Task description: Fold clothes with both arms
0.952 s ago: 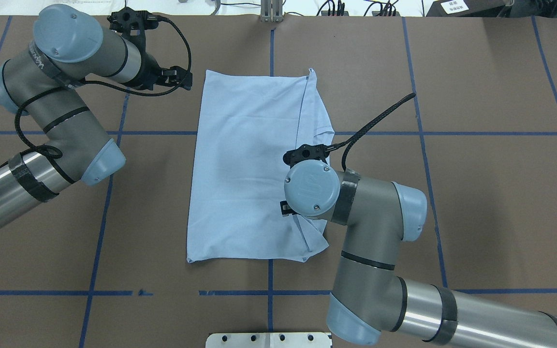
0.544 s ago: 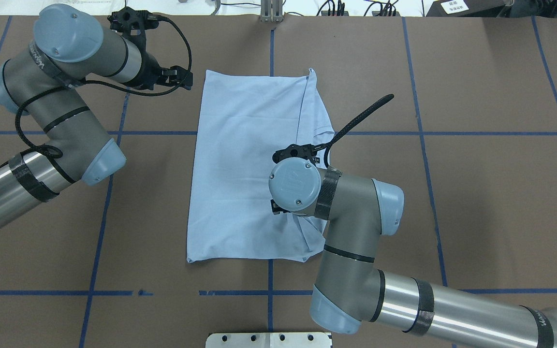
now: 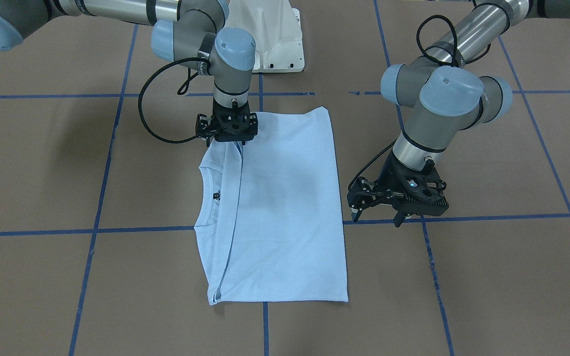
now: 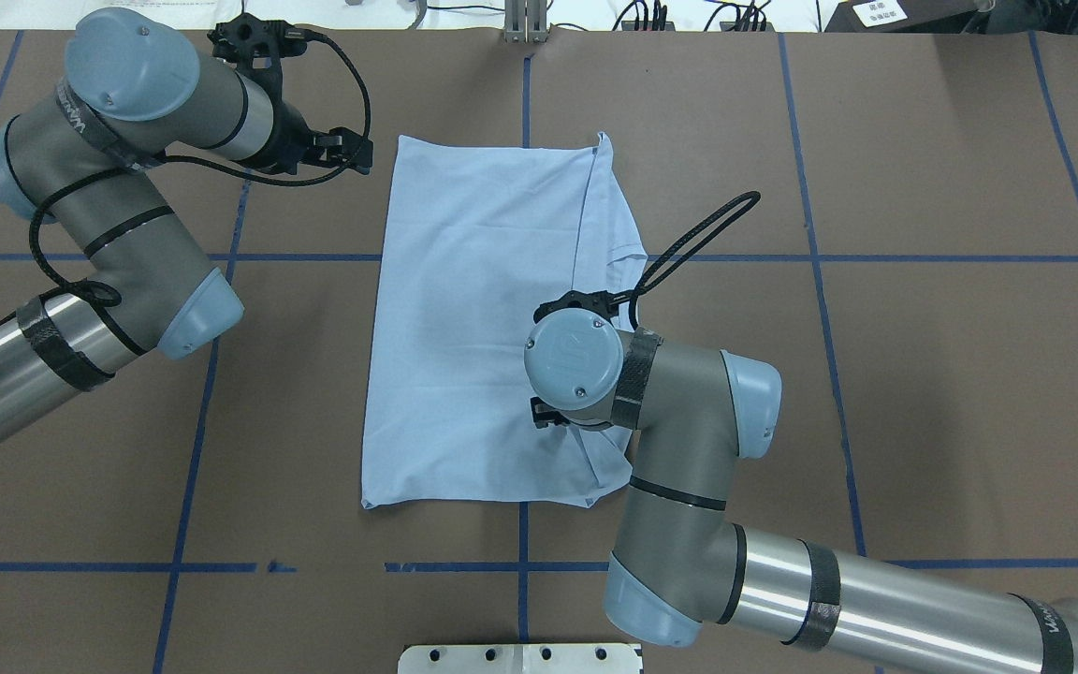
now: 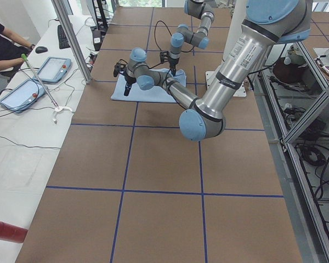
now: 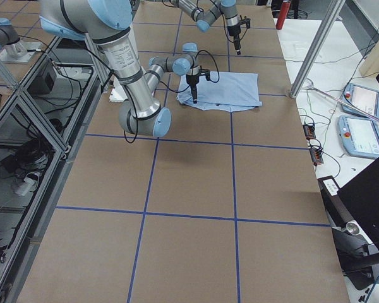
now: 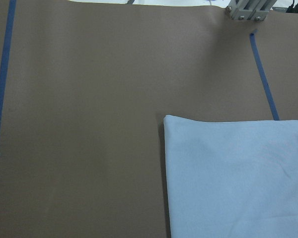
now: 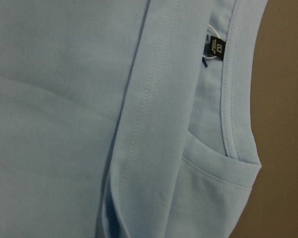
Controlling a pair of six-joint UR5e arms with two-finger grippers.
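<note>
The light blue T-shirt (image 4: 473, 318) lies flat on the brown table, folded into a long rectangle (image 3: 290, 207). Its ribbed collar (image 3: 211, 198) and dark neck label (image 8: 214, 47) show along the folded side edge. My right gripper (image 3: 225, 142) points straight down onto that folded edge near the shirt's end closest to the robot base. Its fingers are wide apart and no cloth is lifted. In the overhead view the wrist hides it. My left gripper (image 3: 376, 217) hangs open just off the shirt's far corner (image 7: 166, 118) and touches nothing.
Blue tape lines grid the brown table (image 4: 876, 374). The white pedestal base (image 3: 270, 44) stands at the robot's side of the table. A metal post (image 4: 525, 21) sits at the far edge. A person sits at a side bench with tablets (image 5: 49, 68).
The right arm's wrist has shifted a little toward the shirt's middle and its cable has curled into a loop. The shirt and left arm have stayed still.
</note>
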